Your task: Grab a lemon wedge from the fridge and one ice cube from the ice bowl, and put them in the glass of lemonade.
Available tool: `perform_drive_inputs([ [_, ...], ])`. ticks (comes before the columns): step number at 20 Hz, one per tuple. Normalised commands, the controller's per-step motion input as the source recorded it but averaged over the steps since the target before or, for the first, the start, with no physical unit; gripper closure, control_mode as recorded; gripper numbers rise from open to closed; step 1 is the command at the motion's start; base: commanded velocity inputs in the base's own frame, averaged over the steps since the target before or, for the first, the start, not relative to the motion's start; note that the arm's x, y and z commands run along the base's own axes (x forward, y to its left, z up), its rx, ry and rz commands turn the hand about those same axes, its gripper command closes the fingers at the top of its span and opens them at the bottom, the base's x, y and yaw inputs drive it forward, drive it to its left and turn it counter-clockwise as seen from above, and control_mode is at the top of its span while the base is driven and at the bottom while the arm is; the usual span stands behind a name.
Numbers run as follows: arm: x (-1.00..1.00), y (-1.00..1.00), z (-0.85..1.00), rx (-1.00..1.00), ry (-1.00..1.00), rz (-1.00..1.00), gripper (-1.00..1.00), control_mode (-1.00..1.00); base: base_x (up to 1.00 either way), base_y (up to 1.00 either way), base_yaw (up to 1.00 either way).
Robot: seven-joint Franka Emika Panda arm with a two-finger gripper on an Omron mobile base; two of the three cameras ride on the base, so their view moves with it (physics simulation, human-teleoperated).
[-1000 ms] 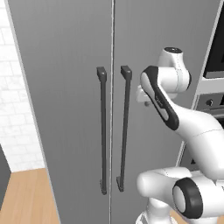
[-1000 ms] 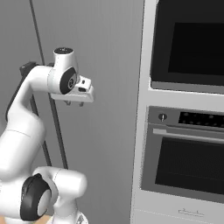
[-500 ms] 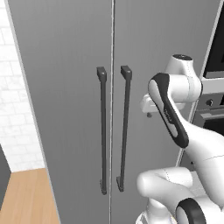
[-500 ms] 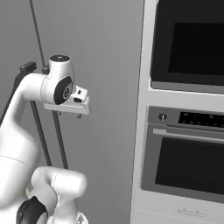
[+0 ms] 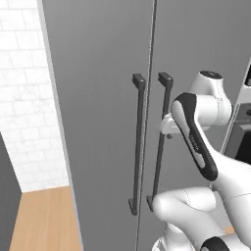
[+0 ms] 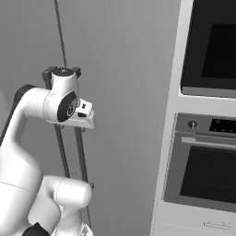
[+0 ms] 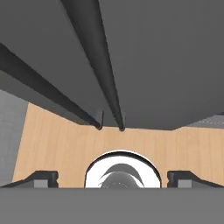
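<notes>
So the pincer [image 7: 112,177] is spread wide, empty, just beside the fridge [image 5: 98,98] right-door handle [image 5: 160,142]; doors shut, so lemon wedge presumably inside, hidden.

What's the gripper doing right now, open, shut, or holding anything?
Gripper: open, jaws spread wide, holding nothing; it sits close to the fridge's right door handle, not clamped on it.
</notes>
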Motion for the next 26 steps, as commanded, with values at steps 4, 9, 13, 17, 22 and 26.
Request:
perform_drive_inputs([
  [4, 0.00, 0.00, 0.00, 0.00, 0.00, 0.00, -1.00, 1.00, -0.17, -0.03, -0.01],
  [9, 0.00, 0.00, 0.00, 0.00, 0.00, 0.00, -1.00, 1.00, -0.76, -0.03, -0.02],
  [13, 0.00, 0.00, 0.00, 0.00, 0.00, 0.00, -1.00, 1.00, -0.70, 0.12, 0.00],
  [17, 0.00, 0.00, 0.00, 0.00, 0.00, 0.00, -1.00, 1.00, -0.42, 0.25, 0.00],
  [22, 0.00, 0.00, 0.00, 0.00, 0.00, 0.00, -1.00, 1.00, -0.03, 0.01, 0.00],
  [26, -0.09, 0.00, 0.10, 0.00, -0.08, 0.01, -1.00, -1.00, -0.02, 0.00, 0.00],
])
